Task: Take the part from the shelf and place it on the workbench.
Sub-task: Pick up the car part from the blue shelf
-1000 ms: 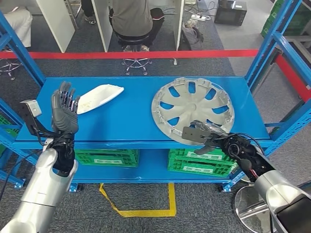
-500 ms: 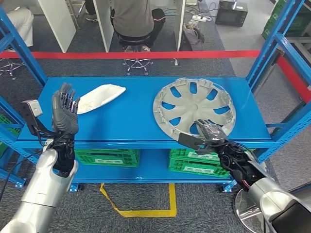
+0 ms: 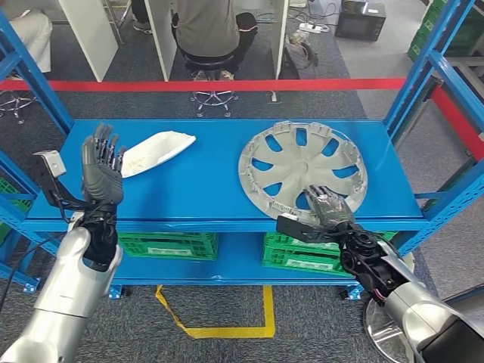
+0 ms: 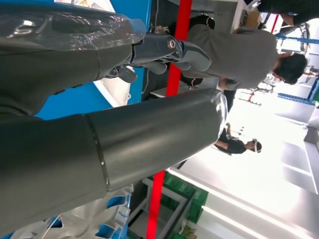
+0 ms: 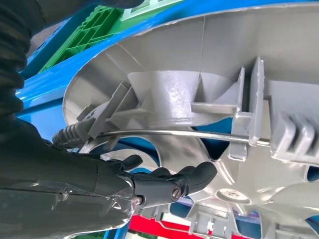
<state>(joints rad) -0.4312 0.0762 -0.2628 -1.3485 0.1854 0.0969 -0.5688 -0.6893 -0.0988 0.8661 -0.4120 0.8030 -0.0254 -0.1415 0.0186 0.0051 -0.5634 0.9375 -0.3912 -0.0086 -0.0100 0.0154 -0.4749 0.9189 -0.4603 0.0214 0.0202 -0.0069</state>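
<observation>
Head view: the grey wheel cover (image 3: 302,168) lies flat on the right half of the blue shelf (image 3: 217,181), its near rim reaching almost to the shelf's near edge. The right robot hand (image 3: 325,208) sits at that near rim with its fingers laid over the rim and onto the cover. In the right wrist view the dark fingers (image 5: 177,181) reach in against the cover's ribbed inner face (image 5: 211,99), slightly apart; whether they actually clamp the rim cannot be told. The left robot hand (image 3: 101,172) is raised upright over the shelf's left near edge, fingers spread and holding nothing. A white curved part (image 3: 155,150) lies just beside it on the far left of the shelf. Open blue surface separates the white part from the wheel cover. Green crates (image 3: 165,245) stand on the lower shelf level; white labels on them are too small to read. A red tape line (image 3: 228,85) runs behind the shelf, and a seated person (image 3: 206,30) is beyond it.
</observation>
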